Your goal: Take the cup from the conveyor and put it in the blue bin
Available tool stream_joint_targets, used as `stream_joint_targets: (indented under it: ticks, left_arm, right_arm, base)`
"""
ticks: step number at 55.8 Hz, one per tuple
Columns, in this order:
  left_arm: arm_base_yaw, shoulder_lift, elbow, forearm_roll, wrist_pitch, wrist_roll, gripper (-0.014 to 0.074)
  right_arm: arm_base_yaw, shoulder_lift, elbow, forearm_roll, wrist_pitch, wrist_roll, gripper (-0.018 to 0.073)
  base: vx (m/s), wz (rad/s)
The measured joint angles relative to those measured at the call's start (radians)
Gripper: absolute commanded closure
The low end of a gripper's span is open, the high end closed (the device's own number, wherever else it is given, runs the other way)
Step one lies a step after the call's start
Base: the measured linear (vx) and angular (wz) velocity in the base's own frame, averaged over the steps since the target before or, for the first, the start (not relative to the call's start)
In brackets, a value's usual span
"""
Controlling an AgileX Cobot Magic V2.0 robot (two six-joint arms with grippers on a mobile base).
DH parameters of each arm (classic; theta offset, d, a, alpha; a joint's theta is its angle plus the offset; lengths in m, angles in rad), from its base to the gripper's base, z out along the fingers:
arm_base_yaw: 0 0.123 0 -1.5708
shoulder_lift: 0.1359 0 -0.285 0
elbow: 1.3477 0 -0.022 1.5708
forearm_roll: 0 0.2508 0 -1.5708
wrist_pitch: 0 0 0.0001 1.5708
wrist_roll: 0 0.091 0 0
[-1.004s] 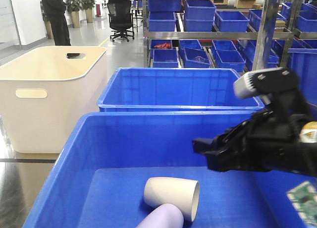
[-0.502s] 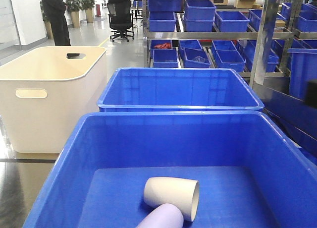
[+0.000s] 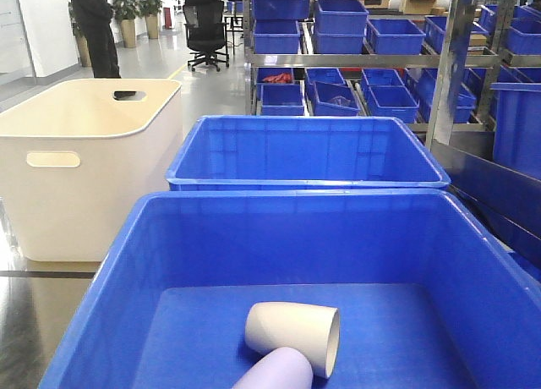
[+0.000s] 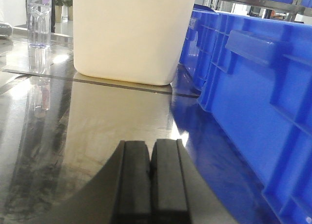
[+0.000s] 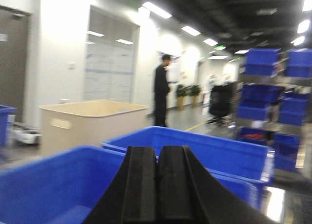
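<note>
Inside the large deep bright blue plastic bin [image 3: 152,262], a beige paper cup [image 3: 292,334] lying on its side touching a lilac cup [image 3: 275,372], left gripper [image 4: 151,180] low above a glossy table [image 4: 97,117] beside a cream-white tub [image 4: 131,34], jaws clenched empty, right gripper [image 5: 157,185] above the bin, jaws pressed together, empty.

The front-facing view sits just above the near rim of the blue bin [image 3: 279,237], looking level and forward over it to a second blue crate [image 3: 308,152], the cream tub [image 3: 84,161] at left and shelving [image 3: 448,59] behind. The left wrist view rides low over the glossy table [image 4: 97,117], looking past its own closed fingers [image 4: 136,180] at the same tub [image 4: 131,34] and the crate walls [image 4: 253,87] close on the right. The right wrist view, blurred, is higher, facing across the bin [image 5: 53,185], tub [image 5: 92,121] and shelving [image 5: 278,97]
</note>
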Motion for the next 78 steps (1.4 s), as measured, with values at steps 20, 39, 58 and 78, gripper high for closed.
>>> stream_joint_targets:
  ticks: [20,39,58,78]
  left_arm:
    - [0.0,0.0,0.0,0.0,0.015,0.0,0.0603]
    - [0.0,0.0,0.0,0.0,0.015,0.0,0.0603]
    - [0.0,0.0,0.0,0.0,0.016,0.0,0.0603]
    - [0.0,0.0,0.0,0.0,0.016,0.0,0.0603]
  right_arm:
    - [-0.33,-0.182,0.275,-0.137,0.004,0.212,0.0568]
    - [-0.438,-0.224,0.473,-0.246,0.009,0.351,0.0568]
    - [-0.431,-0.234,0.649,-0.324,-0.154,0.375,0.0568]
    - [-0.431,-0.234,0.651,-0.344,-0.144,0.387,0.0568]
  base:
    - [0.0,0.0]
    - [0.0,0.0]
    - [0.0,0.0]
    - [0.0,0.0]
